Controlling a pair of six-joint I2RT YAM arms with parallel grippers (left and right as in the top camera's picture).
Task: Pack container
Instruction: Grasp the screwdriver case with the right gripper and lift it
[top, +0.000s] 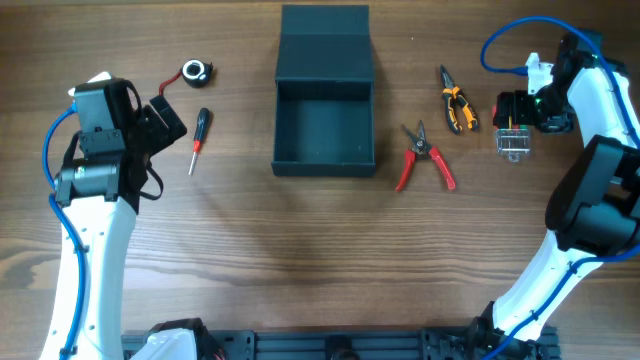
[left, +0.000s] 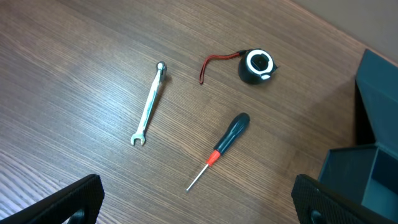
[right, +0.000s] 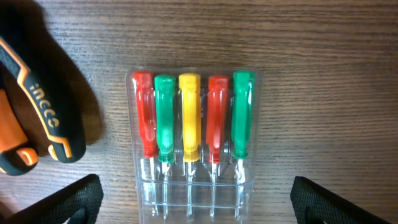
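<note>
Place: a robotics workbench.
Signs: left arm (top: 95, 250) and right arm (top: 592, 100) flanked a wood-grain counter (top: 300, 260) where orange pliers (top: 457, 100) and a screwdriver (top: 202, 125) lay.

We see a brown wooden worktop (top: 300, 260). Toward its left edge lies a small screwdriver with a black and red handle and a thin metal tip (top: 199, 137). The tip points to the near edge. Closer to the far edge sits a round black tape measure with a white ring on top (top: 197, 71) and a red strap. A thin silver spanner (left: 150, 102) lies flat, nearer the left edge, touching neither. Toward the right edge we see pliers with orange and black handles (top: 457, 103). Just beside them lie cutters with red handles (top: 425, 158), spread apart. Closest to the right edge is a clear plastic case (right: 193, 155) holding five little screwdrivers in a row: red, green, yellow, red, green.
</note>
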